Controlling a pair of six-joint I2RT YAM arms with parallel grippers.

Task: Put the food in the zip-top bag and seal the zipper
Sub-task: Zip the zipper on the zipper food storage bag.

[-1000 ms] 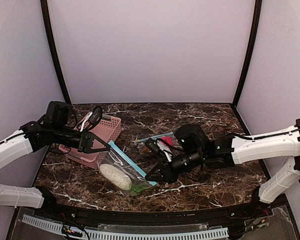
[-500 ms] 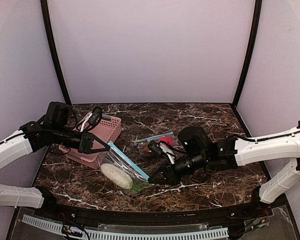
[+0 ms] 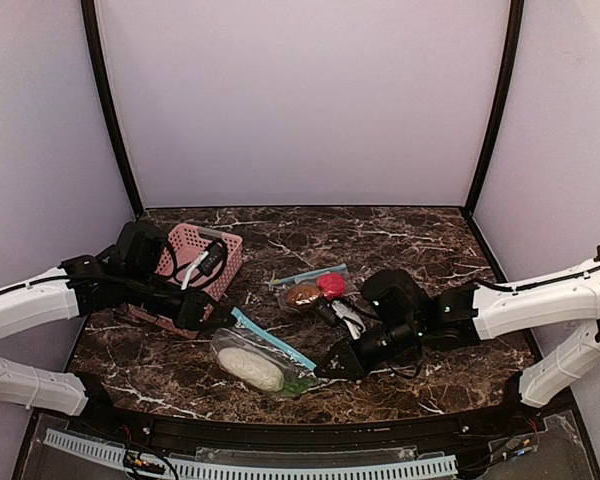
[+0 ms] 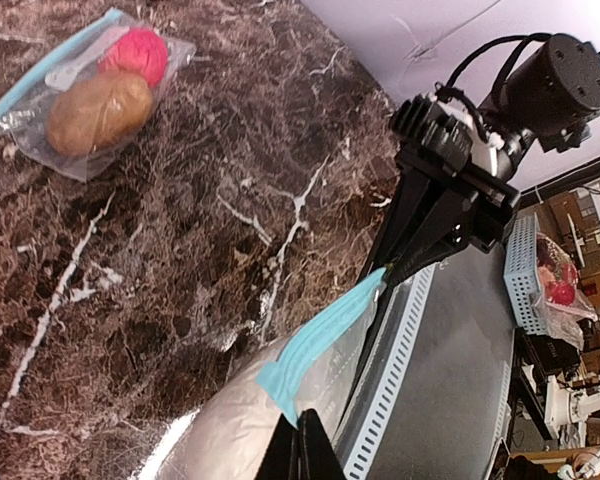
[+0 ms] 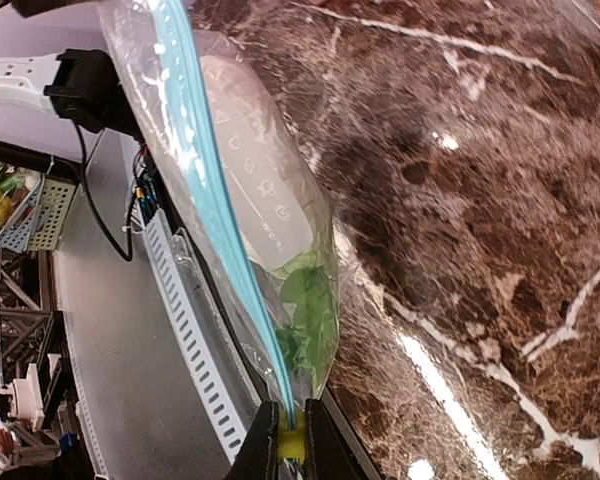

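Observation:
A clear zip-top bag (image 3: 255, 362) with a blue zipper (image 3: 273, 340) is stretched between my two grippers near the front edge. It holds the whitish oblong piece (image 3: 252, 369) and the green sprig (image 3: 296, 385). My left gripper (image 3: 223, 320) is shut on the zipper's left end (image 4: 320, 335). My right gripper (image 3: 326, 370) is shut on the zipper's right end, fingertips pinching it (image 5: 292, 440). The whitish piece (image 5: 265, 190) and the sprig (image 5: 308, 325) show through the plastic in the right wrist view. The brown bun (image 3: 302, 294) and the red ball (image 3: 331, 284) lie in a second clear bag (image 4: 80, 150).
A pink plastic basket (image 3: 220, 262) stands at the left, just behind my left arm. The second bag lies mid-table behind my right arm. The table's front edge with a slotted rail (image 3: 280, 466) is close below the held bag. Walls enclose the back and sides.
Both grippers have moved right and toward the front edge, carrying the bag with them. The bag now hangs lower, its zipper slightly slacker between them.

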